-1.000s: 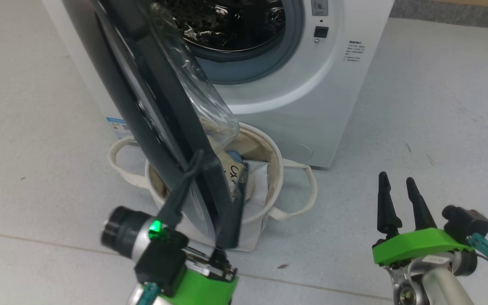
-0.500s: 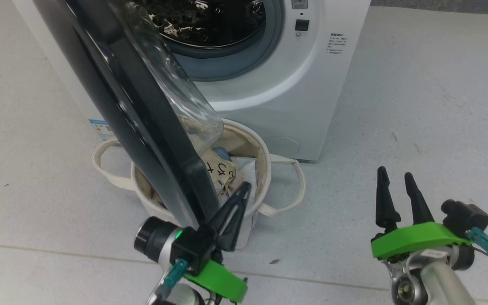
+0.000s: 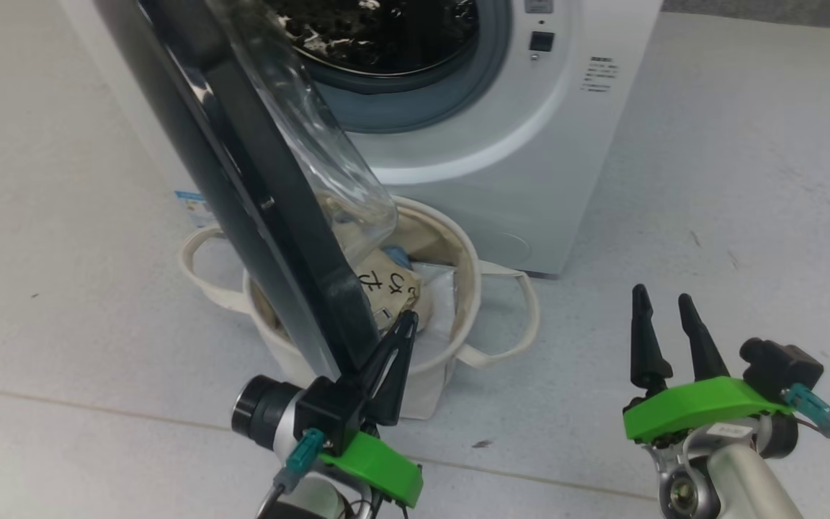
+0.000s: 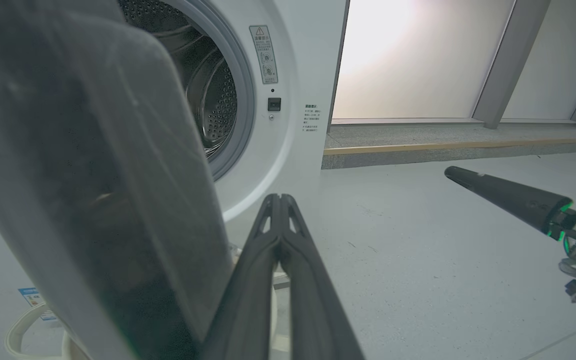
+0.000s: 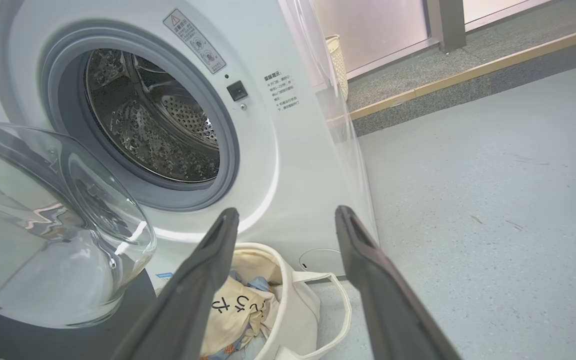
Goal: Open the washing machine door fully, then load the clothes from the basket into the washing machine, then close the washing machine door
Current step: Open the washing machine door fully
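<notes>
The washing machine door [image 3: 256,194] stands ajar from upper left to lower centre of the head view. Its lower edge overhangs the left part of the basket [image 3: 433,393], which holds the clothes [image 3: 390,288] just in front of the washing machine [image 3: 501,180], and open floor [image 3: 710,180] lies to the right. The left tool [image 3: 406,321], fingers pressed together and empty, sits just beside the door's lower edge, contact undetermined. The right tool [image 3: 660,294], lower right, has its fingers apart, holds nothing and is well apart from the basket.

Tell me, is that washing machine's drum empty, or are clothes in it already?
Empty, as far as shows: the drum is bare perforated steel, and the clothes lie in the basket.
</notes>
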